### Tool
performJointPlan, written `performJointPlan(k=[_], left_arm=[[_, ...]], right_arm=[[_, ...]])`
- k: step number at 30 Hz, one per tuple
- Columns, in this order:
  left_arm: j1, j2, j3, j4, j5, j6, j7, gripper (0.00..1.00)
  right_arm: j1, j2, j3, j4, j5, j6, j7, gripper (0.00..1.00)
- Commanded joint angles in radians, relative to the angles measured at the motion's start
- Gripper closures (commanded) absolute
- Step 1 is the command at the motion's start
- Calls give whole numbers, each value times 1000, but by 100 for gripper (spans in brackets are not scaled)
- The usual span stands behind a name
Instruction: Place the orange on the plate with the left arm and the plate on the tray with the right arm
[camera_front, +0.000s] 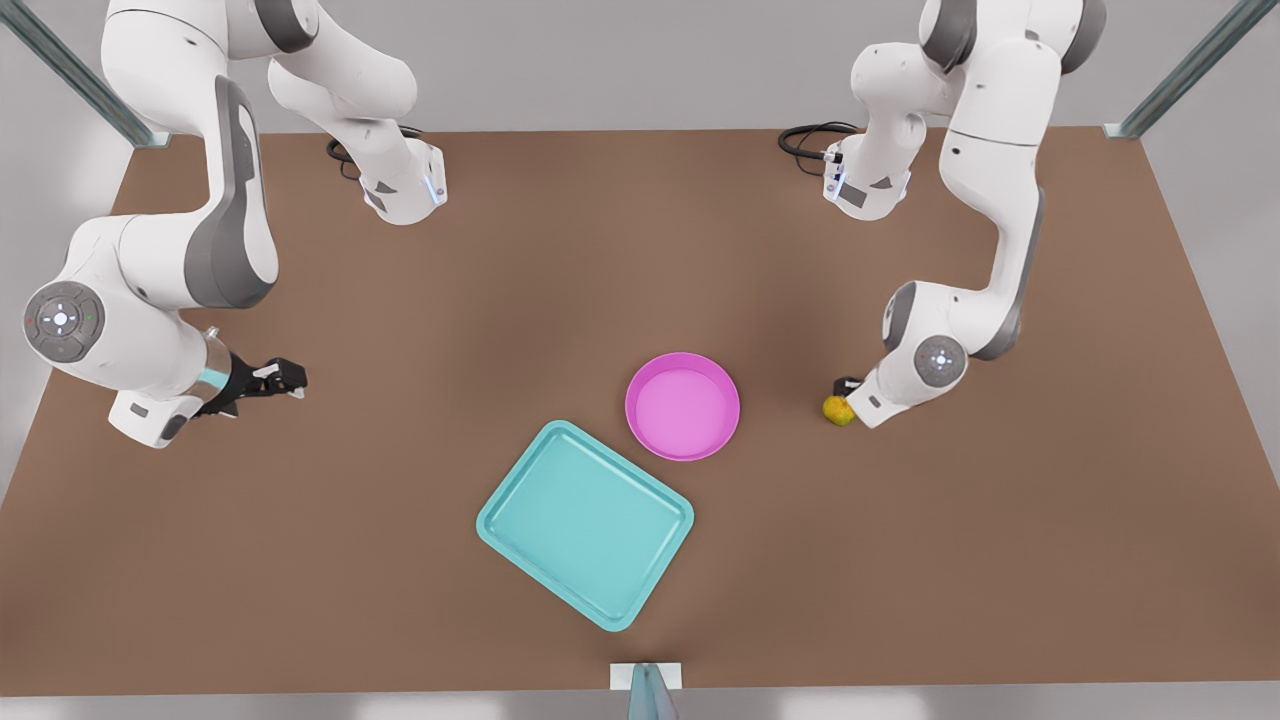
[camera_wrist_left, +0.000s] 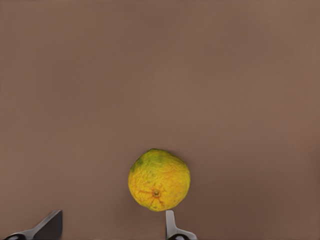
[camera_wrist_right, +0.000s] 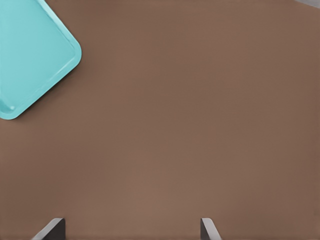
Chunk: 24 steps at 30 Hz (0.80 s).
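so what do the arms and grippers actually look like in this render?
Both arms are glossy white with dark grey panels along the links and round grey joint caps carrying small light markings. A black cable coils at each base. The left gripper, by the orange, and the right gripper, at the front view's left, have dark fingers.

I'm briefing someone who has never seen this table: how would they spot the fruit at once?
Start from the turquoise rectangular tray near the brown table's front edge, then the round pink plate just off one long edge. To the front view's right of that plate, apart from it, lies the small lumpy yellow-orange fruit with greenish blotches, beside the open left gripper. It is the smallest item.
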Motion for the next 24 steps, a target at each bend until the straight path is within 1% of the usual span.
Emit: performJointPlan(k=[1,7,13,18,22,23,24], left_arm=[[-3,2,0,-17,0,155,-79,0],[-58,34,0,-15,0,171,-83,0],[-66,67,1,-14,0,174,-82,0],[-64,120,1,8,0,225,-82,0],[-66,134,1,8,1,238,-82,0],[-66,133,1,6,1,231,-83,6],[-66,133,1,4,1,225,-86,25]], right_arm=[[0,-1,0,0,1,4,-34,0],[0,0,0,-3,1,4,-33,0],[2,0,1,-3,1,3,-33,0],[-1,3,1,-3,1,3,-31,0],[-1,6,0,-3,1,3,-31,0],[-1,8,0,-3,1,3,-31,0],[-1,8,1,-3,2,3,-31,0]])
